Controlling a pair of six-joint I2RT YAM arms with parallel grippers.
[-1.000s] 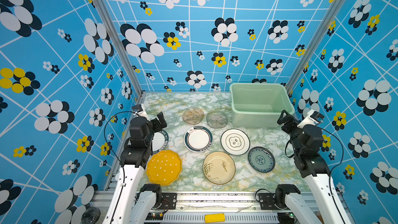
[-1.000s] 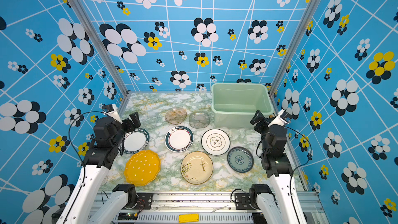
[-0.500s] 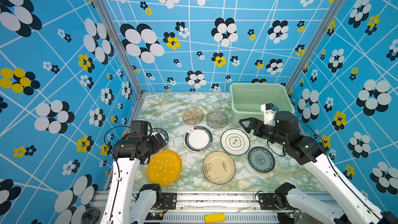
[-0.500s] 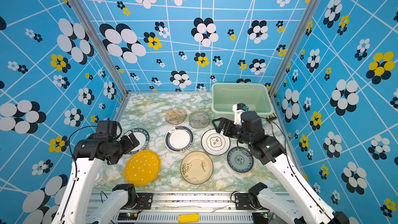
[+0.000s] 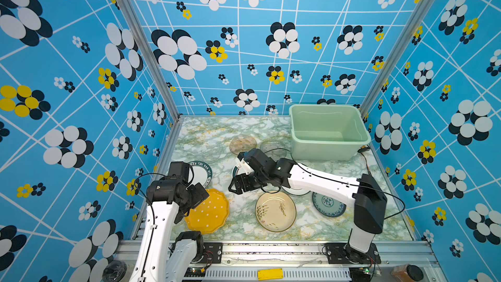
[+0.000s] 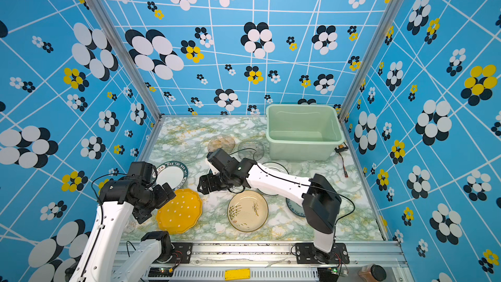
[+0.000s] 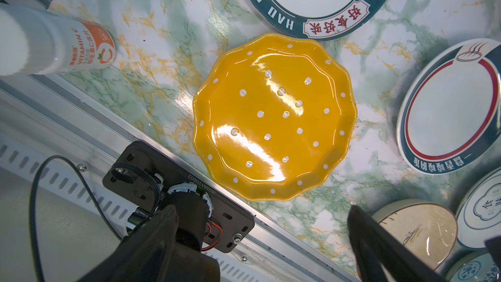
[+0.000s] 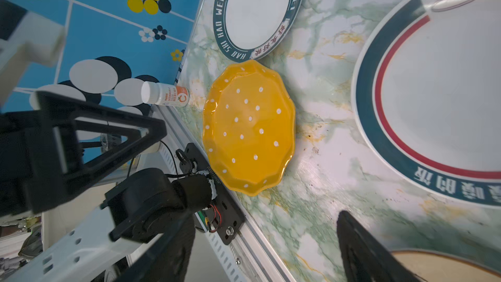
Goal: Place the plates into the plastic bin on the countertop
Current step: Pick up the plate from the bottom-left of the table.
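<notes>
Yellow and glossy, the scalloped plate (image 5: 207, 211) lay flat on the counter (image 5: 244, 131) close to the front rail (image 5: 271, 245), and both arms aimed at it. The left gripper (image 7: 261, 208) hung over it with jaws spread wide, and the right gripper (image 8: 265, 214) reached in from the side, jaws also spread and empty. We feared the two could knock together, or a jaw could slip on the thin rim and push the plate against the rail. The plastic bin (image 5: 322, 150) stood empty in the far right corner. One second before, both arms were folded at the sides; the plates had not moved.
</notes>
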